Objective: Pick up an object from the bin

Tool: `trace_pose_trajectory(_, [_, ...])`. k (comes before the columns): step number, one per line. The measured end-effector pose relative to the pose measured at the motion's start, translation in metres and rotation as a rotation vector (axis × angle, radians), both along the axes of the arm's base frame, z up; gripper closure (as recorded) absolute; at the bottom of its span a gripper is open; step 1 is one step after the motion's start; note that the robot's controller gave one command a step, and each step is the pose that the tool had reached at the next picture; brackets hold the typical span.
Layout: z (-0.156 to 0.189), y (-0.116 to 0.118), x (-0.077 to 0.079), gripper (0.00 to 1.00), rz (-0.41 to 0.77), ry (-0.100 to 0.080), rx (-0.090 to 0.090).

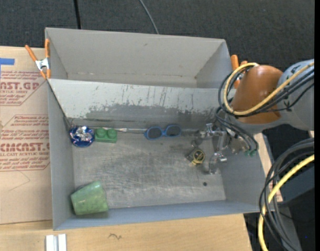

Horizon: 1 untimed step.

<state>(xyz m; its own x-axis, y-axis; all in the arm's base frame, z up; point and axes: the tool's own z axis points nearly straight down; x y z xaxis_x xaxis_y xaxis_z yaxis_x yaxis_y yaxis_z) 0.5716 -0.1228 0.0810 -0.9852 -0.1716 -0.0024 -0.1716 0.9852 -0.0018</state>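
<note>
My gripper (210, 151) is low over the bin floor at the right side, its two metal fingers standing apart, so it is open. A small yellow and black thing (197, 156) lies on the floor just left of the fingers, close to the nearer one; whether it touches is hard to tell. Nothing sits between the fingers. A pair of blue sunglasses (162, 133) lies along the back wall, left of the gripper.
A green brick (106, 135) and a shiny blue and silver ball (81, 136) rest at the back left. A pale green cup (89, 197) lies on its side in the front left corner. The orange cover and cables of the arm hang over the right rim.
</note>
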Motion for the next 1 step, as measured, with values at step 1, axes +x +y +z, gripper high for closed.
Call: trace_pose_trajectory(1, [-0.0085,0.0277,-0.0251,0.00,0.135,-0.007,0.000])
